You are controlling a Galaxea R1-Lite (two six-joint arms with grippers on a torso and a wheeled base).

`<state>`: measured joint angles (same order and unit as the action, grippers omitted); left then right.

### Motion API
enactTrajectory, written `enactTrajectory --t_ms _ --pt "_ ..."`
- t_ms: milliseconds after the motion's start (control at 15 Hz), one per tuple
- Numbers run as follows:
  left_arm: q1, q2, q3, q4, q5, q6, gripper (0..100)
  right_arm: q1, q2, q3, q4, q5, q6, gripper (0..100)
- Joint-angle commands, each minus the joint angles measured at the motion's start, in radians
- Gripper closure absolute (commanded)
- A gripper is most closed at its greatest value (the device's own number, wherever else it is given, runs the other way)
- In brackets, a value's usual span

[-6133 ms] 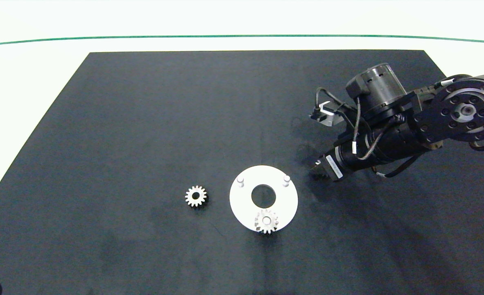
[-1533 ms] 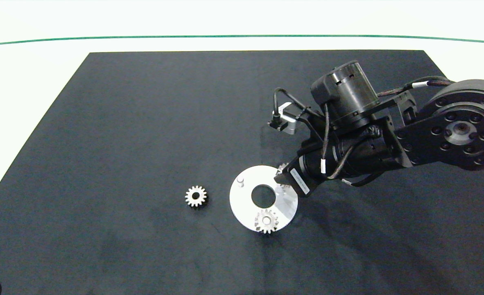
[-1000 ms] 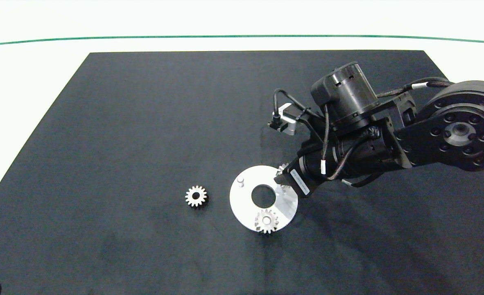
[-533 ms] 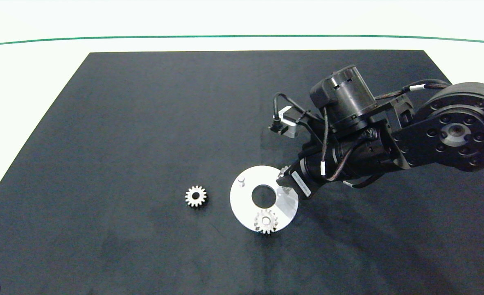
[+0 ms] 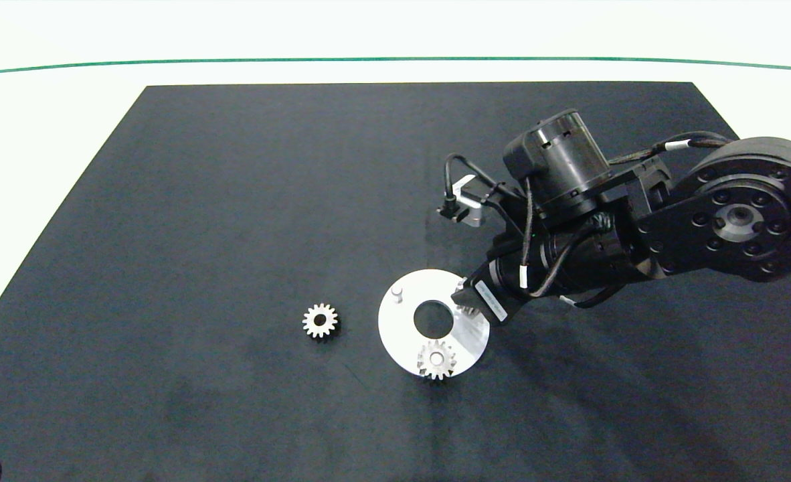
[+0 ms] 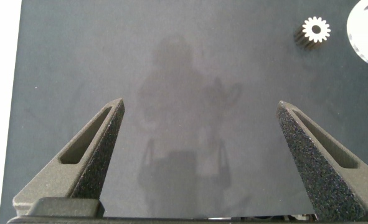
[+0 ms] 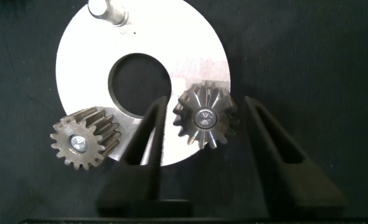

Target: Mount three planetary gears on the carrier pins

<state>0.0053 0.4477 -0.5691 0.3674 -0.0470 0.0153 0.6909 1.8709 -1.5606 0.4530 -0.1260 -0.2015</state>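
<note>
Right tool point(image 7: 202, 127) is over the disc point(image 5: 402, 331), and its fingers point(image 7: 147, 134) now stand spread either side of the second gear point(image 7: 205, 118), not pinching it. That gear sits on its pin with the pin end showing through the bore, teeth clear of both fingers as far as the wrist view shows. A second and a half ago the head view showed the gear at the disc's far right edge under the tool tip; since then the arm has dropped a little and the disc has slid slightly rightward on the tabletop point(image 5: 235, 201). Judgement: gear two has just been released and looks seated. The first gear point(image 5: 436, 359) stays on the near pin. The third pin point(image 5: 397, 292) is bare. The last gear point(image 5: 320, 320) lies flat on the tabletop just left of the disc, unmoved. Left tool point(image 6: 202, 112) is parked off to the left, fingers wide apart, holding nothing. Two of three done; what's left is picking up the loose gear and setting it on the bare pin.
</note>
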Motion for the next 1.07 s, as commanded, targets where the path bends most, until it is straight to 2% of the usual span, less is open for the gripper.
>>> enactTrajectory --t_ms 67,267,400,467,533,600,667,733,800,867,933,1067 --pt "-0.001 0.000 0.000 0.002 -0.004 0.000 0 0.001 -0.001 -0.007 0.001 0.000 0.001 0" --pt "-0.005 0.008 -0.001 0.001 -0.008 0.002 0 0.003 -0.052 -0.027 0.000 0.009 0.010 0" --pt "-0.042 0.060 -0.026 -0.002 -0.010 0.006 0 0.007 -0.243 -0.036 0.039 0.006 0.011 0" --pt "-0.074 0.092 -0.046 -0.002 -0.010 0.006 0 0.007 -0.361 -0.036 0.125 0.003 0.019 0" --pt "-0.107 0.123 -0.063 -0.002 -0.010 0.009 0 0.010 -0.481 -0.025 0.242 0.005 0.033 0" --pt "-0.139 0.154 -0.069 -0.004 -0.008 0.025 0 0.010 -0.596 0.008 0.340 0.006 0.070 0" --pt "-0.153 0.186 -0.069 -0.005 -0.008 0.052 0 0.010 -0.697 0.067 0.368 0.003 0.114 0" --pt "-0.159 0.215 -0.067 -0.015 -0.014 0.087 0 0.007 -0.788 0.125 0.374 -0.007 0.132 0" --pt "-0.171 0.241 -0.066 -0.022 -0.016 0.103 0 -0.004 -0.858 0.175 0.378 -0.021 0.137 0" --pt "-0.186 0.258 -0.066 -0.028 -0.016 0.103 0 -0.008 -0.911 0.211 0.382 -0.026 0.137 0" --pt "-0.263 0.296 -0.057 -0.065 -0.019 0.103 0 -0.051 -1.010 0.280 0.389 -0.027 0.139 0" --pt "-0.352 0.371 -0.006 -0.194 -0.017 0.114 0 -0.126 -1.096 0.346 0.394 -0.027 0.139 0"
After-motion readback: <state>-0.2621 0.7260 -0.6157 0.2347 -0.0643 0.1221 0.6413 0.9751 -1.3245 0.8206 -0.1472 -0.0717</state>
